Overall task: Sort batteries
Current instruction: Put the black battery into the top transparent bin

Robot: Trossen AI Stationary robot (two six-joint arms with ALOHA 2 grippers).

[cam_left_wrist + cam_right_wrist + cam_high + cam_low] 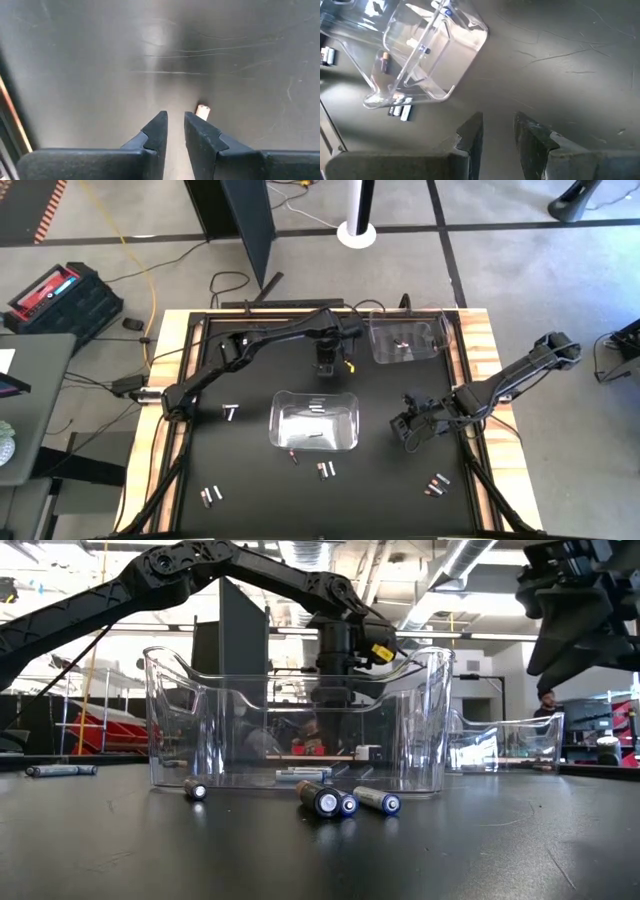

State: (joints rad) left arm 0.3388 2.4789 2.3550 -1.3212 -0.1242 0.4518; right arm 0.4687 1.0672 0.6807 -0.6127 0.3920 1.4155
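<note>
The left gripper (325, 367), jaws narrowly apart and empty, hangs beyond the near bin (315, 420), beside a copper-tipped battery (202, 111). Picking it up seems next, needing re-centring. The right gripper (412, 430) waits right of that bin, partly open, holding nothing.

Two matte-black jointed arms, built of slim tubular links and blocky joint housings. A yellow tag sits just above the left gripper (327, 367) at its wrist. The right gripper (497, 131) has dark wedge-shaped fingers (471, 134) with stepped inner faces.
</note>
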